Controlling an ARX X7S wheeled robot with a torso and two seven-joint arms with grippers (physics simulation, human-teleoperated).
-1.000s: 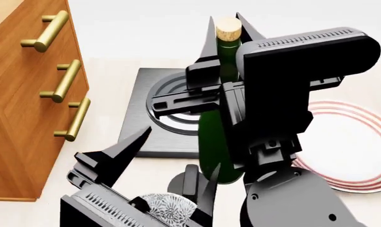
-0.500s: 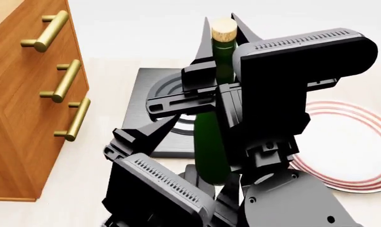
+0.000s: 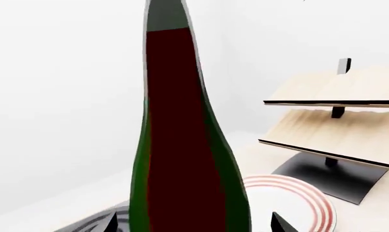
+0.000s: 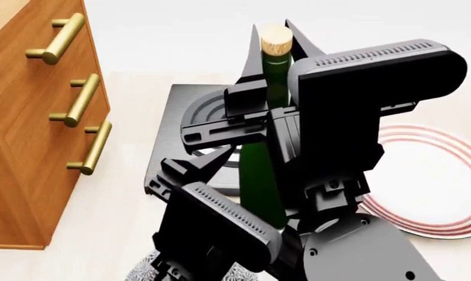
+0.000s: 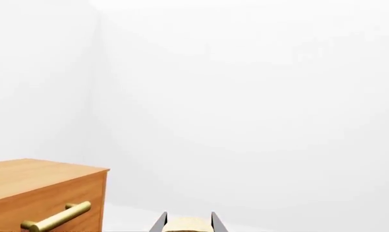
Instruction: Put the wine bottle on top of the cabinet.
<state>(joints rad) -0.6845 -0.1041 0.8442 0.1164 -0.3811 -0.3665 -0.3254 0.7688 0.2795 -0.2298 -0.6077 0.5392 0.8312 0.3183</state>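
Note:
The wine bottle (image 4: 260,170), dark green with a tan cork (image 4: 277,40), stands upright in mid-air at the centre of the head view. My right gripper (image 4: 274,30) is shut on its neck, its fingertips (image 5: 159,223) flanking the cork (image 5: 188,225). My left gripper (image 4: 235,170) is open around the lower body of the bottle (image 3: 181,145), with a dark fingertip (image 3: 279,223) on either side and a gap to the glass. The reddish-brown cabinet (image 4: 32,117) with brass handles is at the left, and its flat top (image 5: 39,171) shows in the right wrist view.
A black square slab with concentric rings (image 4: 181,111) lies behind the bottle. A white plate with red rings (image 4: 438,187) sits at the right. A pale wooden rack on a dark base (image 3: 336,125) stands beyond the plate (image 3: 291,193). A patterned bowl (image 4: 141,272) peeks out below my left arm.
My left gripper has risen from low at the front and closed in around the bottle's lower body. The bottle and right gripper have shifted slightly left.

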